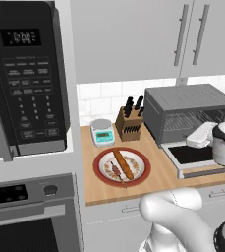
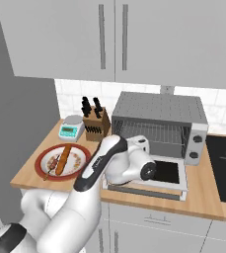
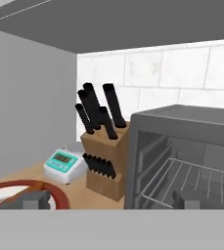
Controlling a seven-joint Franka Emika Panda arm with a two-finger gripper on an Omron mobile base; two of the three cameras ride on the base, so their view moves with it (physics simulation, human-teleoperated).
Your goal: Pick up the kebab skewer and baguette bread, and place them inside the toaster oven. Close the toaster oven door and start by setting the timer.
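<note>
On the wooden counter (image 1: pixel 168 183) a red-rimmed plate (image 1: pixel 102 158) carries the baguette (image 1: pixel 122 163) and the kebab skewer (image 1: pixel 116 171), which lie side by side, the skewer at about 8 o'clock from the loaf. The toaster oven (image 2: pixel 159 114) stands at 3 o'clock from the plate, and its door (image 2: pixel 169 173) lies folded down, so the wire rack (image 3: pixel 191 181) shows. The end effector (image 3: pixel 113 200) is released with nothing between its fingertips (image 3: pixel 33 200), and it hangs before the oven's left corner. A knife block (image 3: pixel 103 158) and a small scale (image 3: pixel 63 165) stand behind the plate.
</note>
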